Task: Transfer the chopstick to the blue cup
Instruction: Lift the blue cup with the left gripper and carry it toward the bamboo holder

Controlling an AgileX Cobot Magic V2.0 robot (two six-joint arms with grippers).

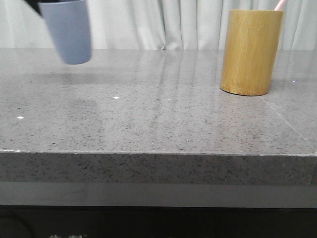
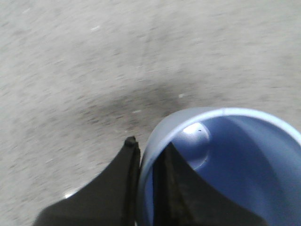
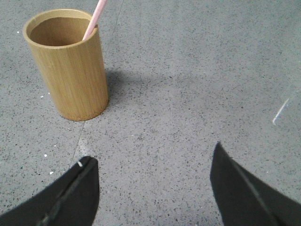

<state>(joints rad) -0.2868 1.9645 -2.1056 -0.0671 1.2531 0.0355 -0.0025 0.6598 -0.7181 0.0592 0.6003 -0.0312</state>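
My left end effector point(image 2: 146, 188) is clamped on the rim of the blue cup point(image 1: 69, 29), one finger inside and one outside, holding it clear above the counter point(image 1: 148, 109) at far left. My right end effector point(image 3: 153, 188) is wide apart and empty, near the bamboo cup point(image 3: 70, 66) where the chopstick point(image 3: 94, 19) leans. I judge I should keep the blue cup level, mouth up, then pinch the chopstick high on its shaft
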